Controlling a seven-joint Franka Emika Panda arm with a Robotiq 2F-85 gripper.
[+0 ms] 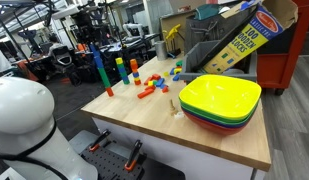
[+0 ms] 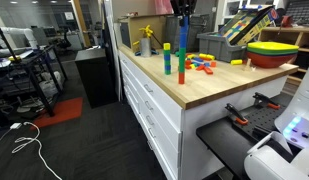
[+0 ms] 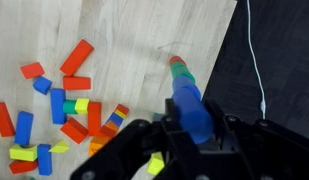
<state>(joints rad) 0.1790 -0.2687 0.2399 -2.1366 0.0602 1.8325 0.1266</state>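
Note:
My gripper (image 3: 194,125) is shut on a long blue block (image 3: 188,100) that stands on end at the top of a thin tower. Green and red blocks (image 3: 179,66) of the tower show below it, close to the table's edge. In both exterior views the tower (image 1: 99,70) (image 2: 181,58) stands upright on the wooden table (image 1: 194,135), with the gripper (image 2: 182,10) above it. Several loose coloured blocks (image 3: 64,100) lie scattered beside the tower; they also show in both exterior views (image 1: 152,84) (image 2: 202,62).
A shorter green and blue tower (image 1: 120,69) (image 2: 166,58) stands near the tall one. Stacked yellow, green and red bowls (image 1: 220,100) (image 2: 272,50) sit at one end of the table. A cardboard box (image 1: 249,35) is behind them. A white cable (image 3: 256,60) lies on the dark floor.

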